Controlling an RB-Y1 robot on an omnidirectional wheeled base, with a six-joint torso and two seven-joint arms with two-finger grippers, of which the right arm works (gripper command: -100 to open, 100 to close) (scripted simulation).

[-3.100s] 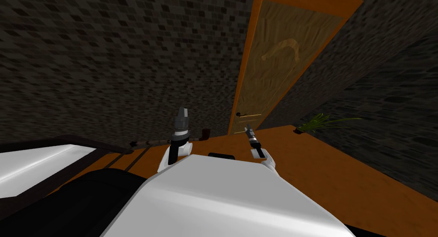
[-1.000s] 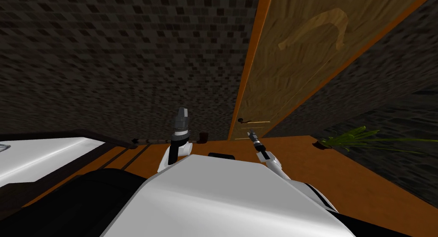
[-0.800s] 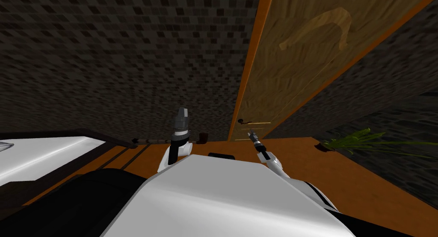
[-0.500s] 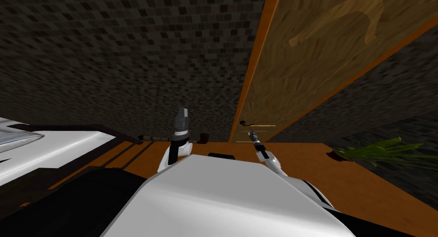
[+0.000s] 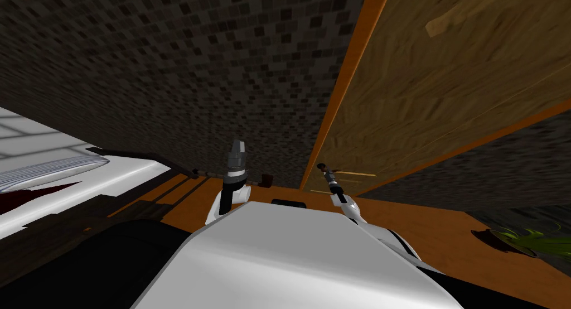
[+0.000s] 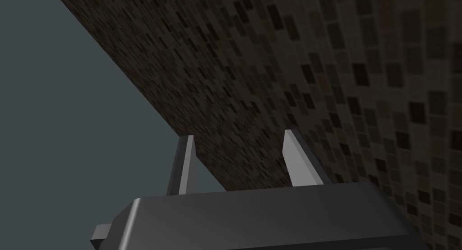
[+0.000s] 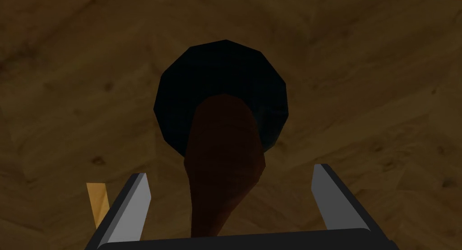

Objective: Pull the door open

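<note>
Squarely, the handle (image 7: 221, 139) sits between right gripper's (image 7: 228, 173) jaws.

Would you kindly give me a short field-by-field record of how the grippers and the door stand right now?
door: wooden, in an orange frame, looks shut
handle: dark brown lever on a black round plate
right gripper: open, fingers either side of the handle, not touching it
left gripper: open, raised beside the dark tiled wall
next step: probably close on the handle

dim overall; wide-lens splay at edges
</note>
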